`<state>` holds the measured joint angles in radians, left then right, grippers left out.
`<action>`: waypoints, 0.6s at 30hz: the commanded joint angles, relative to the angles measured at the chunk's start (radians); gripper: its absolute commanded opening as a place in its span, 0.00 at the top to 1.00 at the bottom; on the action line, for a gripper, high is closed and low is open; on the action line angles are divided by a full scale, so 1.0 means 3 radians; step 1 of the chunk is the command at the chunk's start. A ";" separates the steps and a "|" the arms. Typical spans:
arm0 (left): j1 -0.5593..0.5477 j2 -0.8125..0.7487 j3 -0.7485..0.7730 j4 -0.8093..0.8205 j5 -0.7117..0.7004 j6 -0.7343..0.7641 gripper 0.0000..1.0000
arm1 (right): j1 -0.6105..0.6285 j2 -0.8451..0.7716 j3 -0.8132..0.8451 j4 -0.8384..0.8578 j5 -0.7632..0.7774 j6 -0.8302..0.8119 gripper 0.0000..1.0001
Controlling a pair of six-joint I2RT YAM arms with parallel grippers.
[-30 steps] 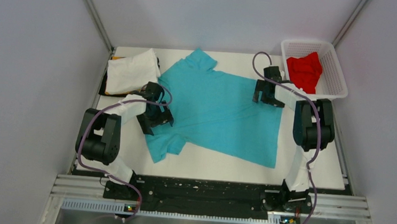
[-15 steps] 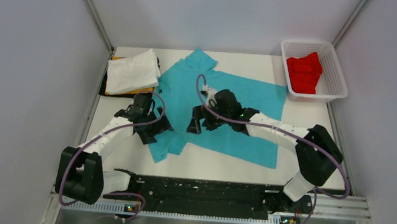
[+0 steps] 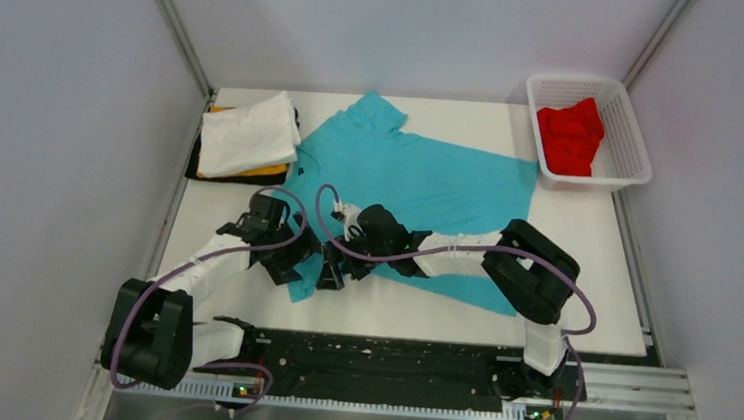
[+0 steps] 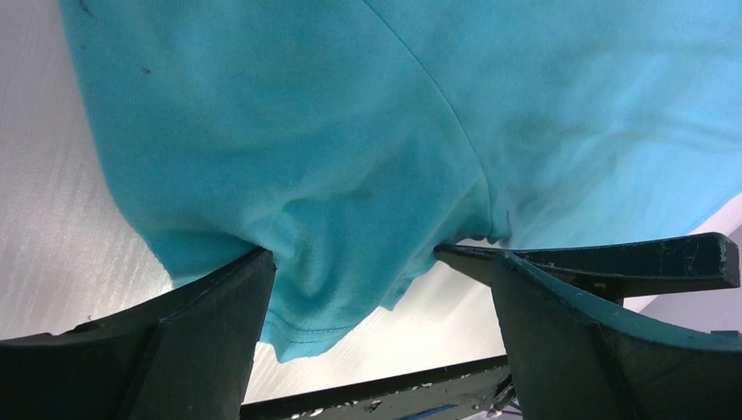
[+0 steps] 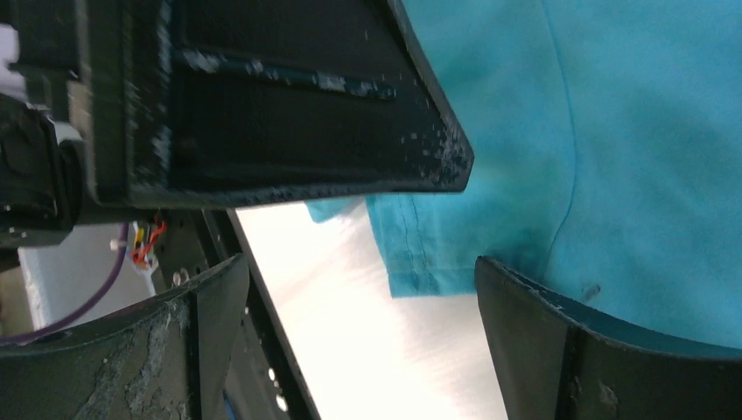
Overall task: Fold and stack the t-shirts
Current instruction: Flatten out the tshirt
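The turquoise-blue t-shirt (image 3: pixel 420 184) lies spread flat in the middle of the table. Its near-left sleeve (image 3: pixel 304 287) points toward the front edge. My left gripper (image 3: pixel 294 261) is open, with the sleeve's hem (image 4: pixel 306 297) bunched between its wide-apart fingers (image 4: pixel 201 341). My right gripper (image 3: pixel 331 270) is open right beside it. In the right wrist view (image 5: pixel 359 284) it hovers over bare table at the sleeve's hemmed corner (image 5: pixel 411 254), and the left gripper's finger (image 5: pixel 262 96) fills the top. The red t-shirt (image 3: pixel 570 133) lies crumpled in the basket.
A folded stack sits at the back left: the white t-shirt (image 3: pixel 246 132) on top, the yellow-orange one (image 3: pixel 259 172) under it, the black one (image 3: pixel 194 166) at the bottom. The white mesh basket (image 3: pixel 636 151) stands at the back right. The black front rail (image 3: pixel 387 357) runs close in front of the sleeve.
My right arm swung from the back right across the shirt to the near-left sleeve. My left gripper slid nearer along that sleeve, which has bunched up slightly.
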<state>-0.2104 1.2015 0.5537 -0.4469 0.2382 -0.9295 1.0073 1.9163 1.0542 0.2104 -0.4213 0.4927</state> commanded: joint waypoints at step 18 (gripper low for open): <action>0.0011 0.0071 0.0516 -0.0865 -0.0906 0.0349 0.01 | 0.0109 -0.0456 -0.0257 -0.0747 0.0378 -0.0459 0.01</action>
<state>-0.2104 1.2491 0.6487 -0.6552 -0.0044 -0.8673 1.0321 1.8137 0.9707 0.1173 -0.3065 0.3805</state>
